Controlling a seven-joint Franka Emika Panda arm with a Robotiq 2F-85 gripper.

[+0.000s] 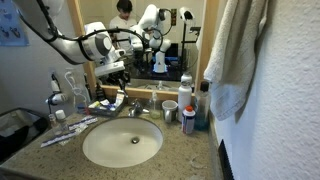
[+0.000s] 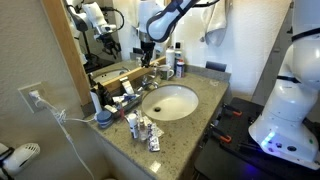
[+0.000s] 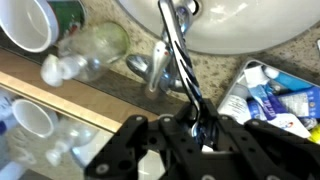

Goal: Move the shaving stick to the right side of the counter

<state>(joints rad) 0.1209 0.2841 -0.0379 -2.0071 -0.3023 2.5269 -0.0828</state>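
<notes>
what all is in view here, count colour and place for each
counter: one, speckled brown-grey, around the basin
sink basin: one, white, oval, set in the counter
faucet: one, metallic, behind the basin
cup: one, white, by the mirror
bottles: several, clear and white, near the cup
tubes: several, blue and white, beside the basin
towel: one, pale, hanging on the wall
outlet: one, white, on the wall
shaving stick: one, silver, in the tool
arm: one, white, over the counter's back
tool: one, black, shut on the stick

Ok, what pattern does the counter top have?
The counter is speckled brown-grey stone, clearest in an exterior view.
</notes>
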